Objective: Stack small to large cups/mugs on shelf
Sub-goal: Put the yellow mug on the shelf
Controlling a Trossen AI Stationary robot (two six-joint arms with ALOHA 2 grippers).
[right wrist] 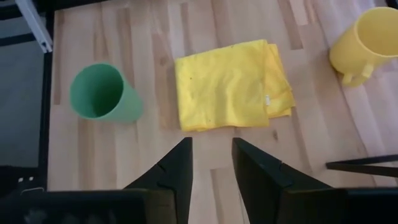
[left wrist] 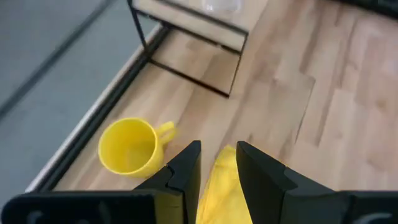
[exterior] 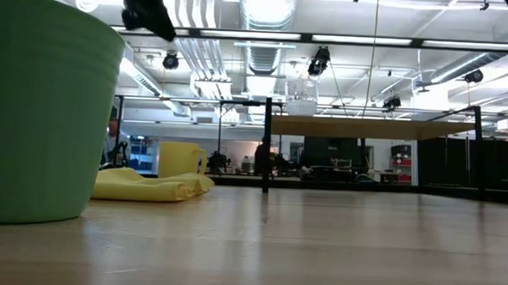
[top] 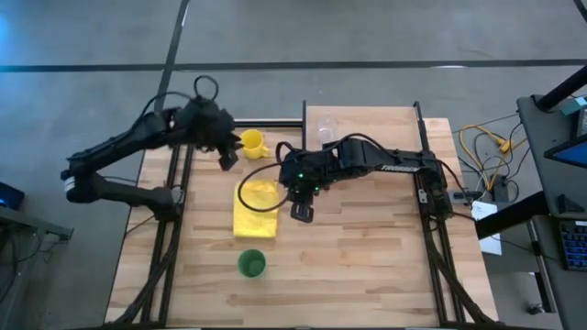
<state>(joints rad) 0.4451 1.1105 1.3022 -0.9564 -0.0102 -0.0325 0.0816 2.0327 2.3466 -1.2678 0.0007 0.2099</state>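
Observation:
The small clear glass cup (top: 326, 131) stands on the raised light-wood shelf (top: 367, 119) at the table's far side. The yellow mug (top: 252, 144) stands upright on the tabletop left of the shelf, its handle toward the shelf. The green cup (top: 251, 264) stands on the table near the front. My left gripper (top: 226, 158) hovers open just left of the mug (left wrist: 127, 146), touching nothing. My right gripper (top: 301, 211) hovers open over the table right of the flat yellow cloth (top: 257, 206), with the green cup (right wrist: 102, 93) and the cloth (right wrist: 230, 84) ahead of it.
The folded yellow cloth (exterior: 149, 185) lies flat between the mug (exterior: 182, 159) and the green cup (exterior: 41, 107). The shelf's black posts (left wrist: 140, 28) stand close to the mug. Bare wooden tabletop (top: 367, 257) spreads right of the green cup.

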